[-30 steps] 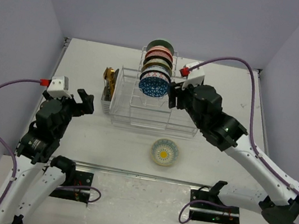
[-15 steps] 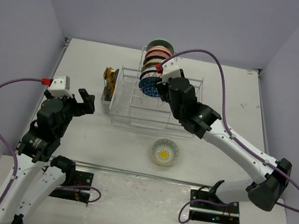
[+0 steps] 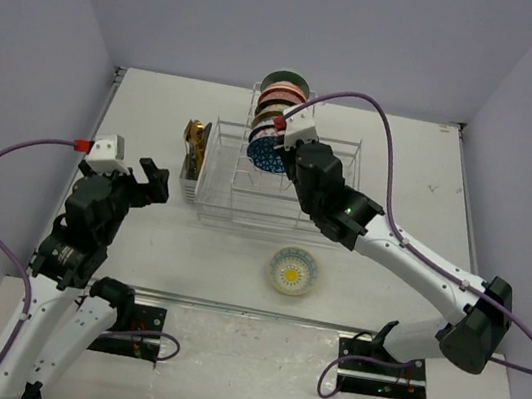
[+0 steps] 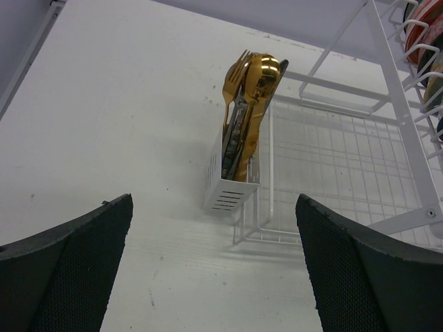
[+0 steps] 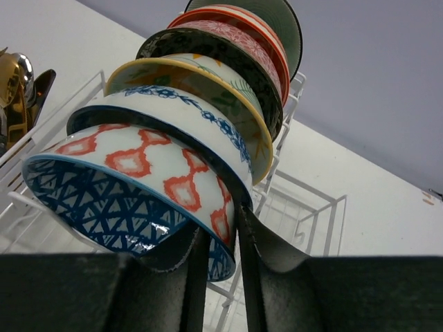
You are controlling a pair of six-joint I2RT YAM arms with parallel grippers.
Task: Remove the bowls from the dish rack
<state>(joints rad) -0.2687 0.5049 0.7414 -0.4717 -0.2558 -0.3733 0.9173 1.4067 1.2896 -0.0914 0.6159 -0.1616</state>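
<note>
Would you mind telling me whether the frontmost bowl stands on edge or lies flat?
On edge: the frontmost bowl leans upright in the dish rack beside other bowls, rim pinched by the right gripper.

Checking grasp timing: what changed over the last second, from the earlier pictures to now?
The right gripper swung left from beside the dish rack to the front bowl and closed its fingers over that bowl's rim. Unchanged: the left gripper open and idle, the bowl on the table, the other racked bowls, the gold cutlery.
</note>
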